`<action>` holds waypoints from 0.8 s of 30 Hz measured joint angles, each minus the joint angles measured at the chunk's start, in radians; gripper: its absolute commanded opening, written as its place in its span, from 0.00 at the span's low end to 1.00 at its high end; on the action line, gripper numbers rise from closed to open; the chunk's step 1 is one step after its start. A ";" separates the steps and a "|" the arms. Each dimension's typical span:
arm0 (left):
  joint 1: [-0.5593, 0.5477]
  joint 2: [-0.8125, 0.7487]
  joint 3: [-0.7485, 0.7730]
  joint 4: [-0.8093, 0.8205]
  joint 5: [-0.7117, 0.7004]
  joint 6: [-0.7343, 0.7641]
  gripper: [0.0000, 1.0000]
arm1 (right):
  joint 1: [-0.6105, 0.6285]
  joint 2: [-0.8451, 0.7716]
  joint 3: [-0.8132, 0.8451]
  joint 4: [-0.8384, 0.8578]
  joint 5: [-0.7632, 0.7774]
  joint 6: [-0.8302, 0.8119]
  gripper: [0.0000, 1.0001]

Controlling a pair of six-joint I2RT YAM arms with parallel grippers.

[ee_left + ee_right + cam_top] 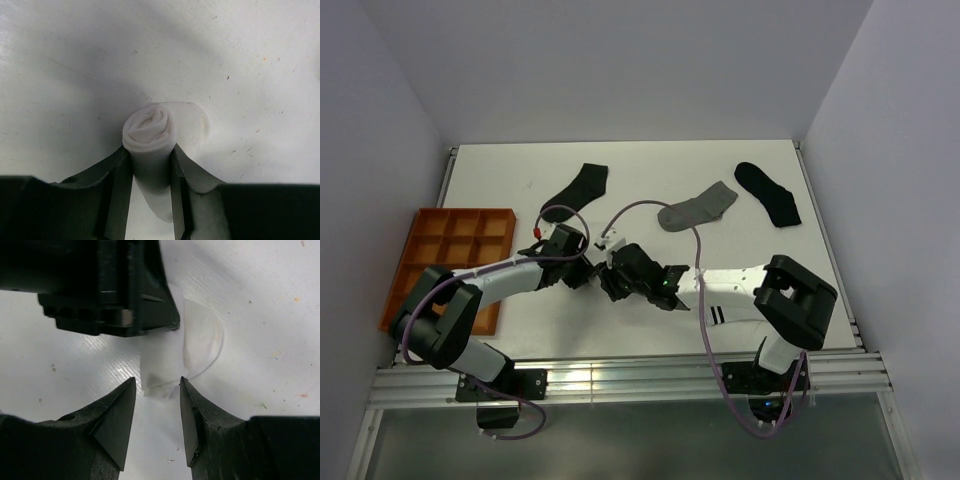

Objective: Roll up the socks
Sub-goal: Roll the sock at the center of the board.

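- Landmark for all places: grey sock (700, 208), lying flat on the white table (650, 165), toward its far side.
- White sock (150, 131): wound into a tight roll with the spiral end facing the left wrist camera and a loose flap spread on the table behind it. It sits nearer the arm bases than the grey sock and to its left.
- Left gripper (149, 150): jaws clamped on the white sock, one finger (117, 185) pressed to each side of the roll.
- Right gripper (156, 385): jaws apart and gripping nothing. Its fingertips (120, 410) sit low over the table, at the flat edge of the white sock, and face the left gripper's black body.
- Striped sock (718, 317): white with two black bands, partly hidden under the right arm, nearer the bases than the grey sock.
- Black sock (582, 187): flat, to the left of the grey sock.
- Second black sock (770, 192): flat, just to the right of the grey sock.
- Orange tray (420, 225): divided into compartments, well to the left of the grey sock at the table's edge.
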 measured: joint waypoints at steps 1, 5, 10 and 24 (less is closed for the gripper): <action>0.000 0.002 0.002 -0.002 0.000 0.002 0.37 | 0.014 0.000 0.000 0.005 0.014 -0.009 0.48; -0.001 0.003 0.004 -0.005 0.000 0.003 0.37 | 0.057 0.029 0.013 0.029 0.067 -0.045 0.48; -0.001 0.006 0.005 -0.006 0.002 0.004 0.37 | 0.090 0.109 0.058 0.032 0.112 -0.079 0.48; 0.011 0.011 0.007 -0.004 0.016 0.004 0.37 | 0.111 0.209 0.107 0.037 0.265 -0.100 0.44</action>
